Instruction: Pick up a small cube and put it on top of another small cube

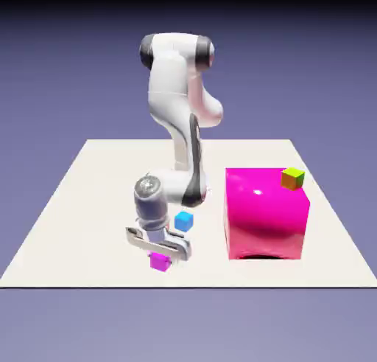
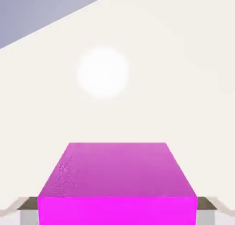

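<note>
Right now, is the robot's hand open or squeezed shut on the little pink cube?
Squeezed shut on it. In the hand view the small magenta cube fills the space between both fingertips, and in the exterior view the end effector sits right over it.

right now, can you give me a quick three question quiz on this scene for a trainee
1. True or false: the gripper has its fingers on either side of the small magenta cube.
2. Which small cube sits on top of the big pink block? A) blue cube B) green and orange cube C) magenta cube
3. Fill in: the small blue cube rests on the ____, between the arm and the big pink block.

Key
1. True; in the hand view the magenta cube fills the space between the two fingers.
2. B, the green and orange cube, near the block's far corner on the exterior view's right.
3. table
</note>
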Tool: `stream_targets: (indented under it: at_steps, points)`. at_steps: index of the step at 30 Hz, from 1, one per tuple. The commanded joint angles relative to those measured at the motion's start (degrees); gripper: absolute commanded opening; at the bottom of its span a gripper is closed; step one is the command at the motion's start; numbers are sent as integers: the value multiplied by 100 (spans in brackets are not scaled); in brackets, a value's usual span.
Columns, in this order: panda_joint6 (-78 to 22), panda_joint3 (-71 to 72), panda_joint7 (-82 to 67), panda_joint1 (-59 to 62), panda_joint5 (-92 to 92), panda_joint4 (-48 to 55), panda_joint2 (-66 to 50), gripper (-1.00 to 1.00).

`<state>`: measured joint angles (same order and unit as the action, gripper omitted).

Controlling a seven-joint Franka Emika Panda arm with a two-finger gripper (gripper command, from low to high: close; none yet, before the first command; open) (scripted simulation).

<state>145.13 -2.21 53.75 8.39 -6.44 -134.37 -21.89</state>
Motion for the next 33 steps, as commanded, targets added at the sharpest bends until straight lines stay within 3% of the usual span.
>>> stream_targets:
  at_steps: [1, 14, 21, 25, 30, 31, 33]
  points:
    - [-212, -28, 32, -13, 42, 4, 208, -100]
    - [-3145, 2043, -1598, -1373, -1613, 1619, 1207, -100]
    - [-3958, 2426, -2806, -2540, 131, 1457, 2511, -100]
    - [-4190, 2516, -3203, -2930, 799, 1362, 2965, -100]
    - [-3165, 2525, -3112, -2925, 894, 532, 2751, -100]
    - [-3165, 2525, -3112, -2925, 894, 532, 2751, 100]
    - [-3413, 2523, -3134, -2926, 871, 734, 2803, 100]
